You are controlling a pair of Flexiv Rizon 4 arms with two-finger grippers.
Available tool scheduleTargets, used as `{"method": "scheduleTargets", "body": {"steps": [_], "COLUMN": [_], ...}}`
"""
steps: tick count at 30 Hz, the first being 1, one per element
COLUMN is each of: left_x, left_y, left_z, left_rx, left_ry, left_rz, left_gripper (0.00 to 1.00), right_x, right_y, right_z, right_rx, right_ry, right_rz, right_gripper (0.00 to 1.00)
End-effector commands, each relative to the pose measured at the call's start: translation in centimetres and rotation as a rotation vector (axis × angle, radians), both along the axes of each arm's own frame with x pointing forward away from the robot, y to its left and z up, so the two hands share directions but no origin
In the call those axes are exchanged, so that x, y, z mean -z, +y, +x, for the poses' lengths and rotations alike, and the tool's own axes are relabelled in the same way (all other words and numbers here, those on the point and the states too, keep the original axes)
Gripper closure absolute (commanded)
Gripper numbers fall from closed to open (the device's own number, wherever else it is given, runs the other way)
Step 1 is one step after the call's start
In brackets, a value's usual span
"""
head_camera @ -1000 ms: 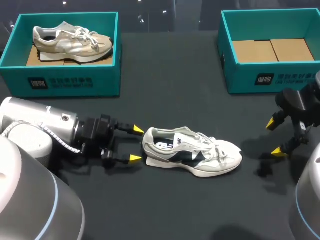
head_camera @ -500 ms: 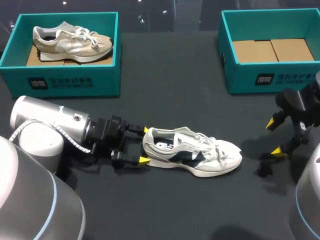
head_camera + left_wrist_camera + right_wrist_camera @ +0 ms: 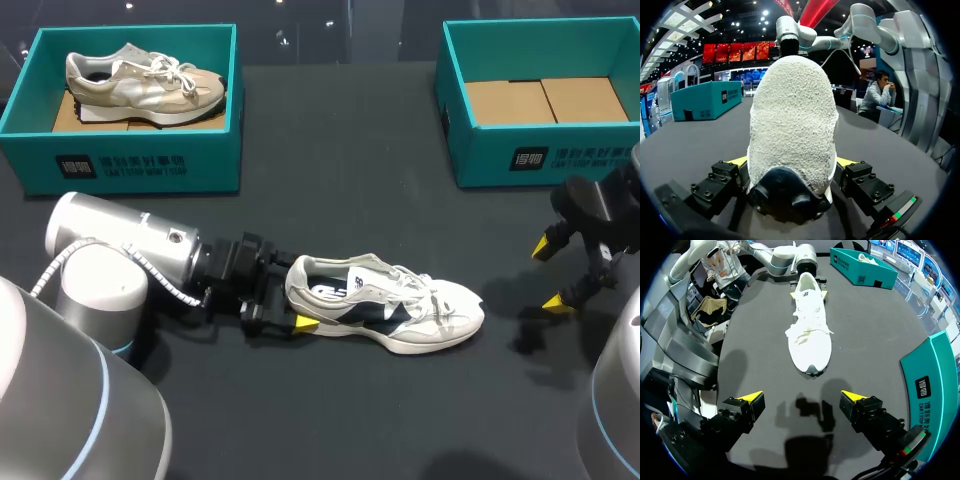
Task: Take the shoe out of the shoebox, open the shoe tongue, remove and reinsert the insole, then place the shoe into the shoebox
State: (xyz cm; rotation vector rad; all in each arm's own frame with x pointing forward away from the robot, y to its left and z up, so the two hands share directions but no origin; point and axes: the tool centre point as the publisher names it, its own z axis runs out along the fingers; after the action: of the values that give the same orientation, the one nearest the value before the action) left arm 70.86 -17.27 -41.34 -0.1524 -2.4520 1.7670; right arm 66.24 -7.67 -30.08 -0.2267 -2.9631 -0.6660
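Straddling the white shoe's (image 3: 385, 305) heel from 9 o'clock, the left gripper (image 3: 297, 294) is seen; it is open, not gripping. The shoe is set upright on the table (image 3: 340, 200), outside the teal shoebox (image 3: 540, 160) at 1 o'clock. At 3 o'clock the right gripper (image 3: 548, 274) is held spread, empty.

Head view: high, behind, looking down over whole table (image 3: 330, 180). Left wrist: close against heel of white shoe (image 3: 792, 125). Right wrist: farther back, facing its toe; all three share it.

Silver arms (image 3: 120, 248), black claws (image 3: 801, 397), yellow tips (image 3: 751, 396)
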Motion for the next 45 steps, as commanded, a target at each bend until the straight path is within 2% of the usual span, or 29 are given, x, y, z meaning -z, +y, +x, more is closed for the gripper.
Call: {"method": "scheduleTargets", "body": {"steps": [1, 11, 12, 13, 14, 26, 45], "left_x": [0.6, 0.3, 0.2, 0.2, 0.2, -0.2, 0.1], "left_y": [-0.8, -1.8, -1.9, -2.0, -2.0, -2.2, -1.9], "left_z": [0.3, -0.2, -0.3, -0.4, -0.5, -2.4, -2.3], "left_rx": [-0.001, 0.018, 0.017, 0.015, 0.014, -0.052, -0.110], "left_ry": [0.001, 0.015, 0.013, 0.010, 0.007, 0.006, 0.011], "left_rz": [-0.004, -0.042, -0.044, -0.047, -0.049, -0.042, -0.047], "left_gripper": [0.00, 0.00, 0.10, 0.61, 1.00, 1.00, 1.00], "right_x": [0.0, 0.0, 0.0, 0.0, 0.0, 0.0, 0.0], "right_y": [0.0, 0.0, 0.0, 0.0, 0.0, 0.0, 0.0], "right_z": [-0.1, -0.1, -0.1, -0.1, -0.1, -0.1, -0.1], "right_rx": [0.001, 0.001, 0.001, 0.001, 0.001, 0.001, 0.001], "right_ry": [-0.001, -0.001, -0.001, -0.001, -0.001, -0.001, -0.001], "right_rz": [-0.003, -0.003, -0.003, -0.003, -0.003, -0.003, -0.003], "right_gripper": [0.00, 0.00, 0.00, 0.00, 0.00, 0.00, 0.00]}}
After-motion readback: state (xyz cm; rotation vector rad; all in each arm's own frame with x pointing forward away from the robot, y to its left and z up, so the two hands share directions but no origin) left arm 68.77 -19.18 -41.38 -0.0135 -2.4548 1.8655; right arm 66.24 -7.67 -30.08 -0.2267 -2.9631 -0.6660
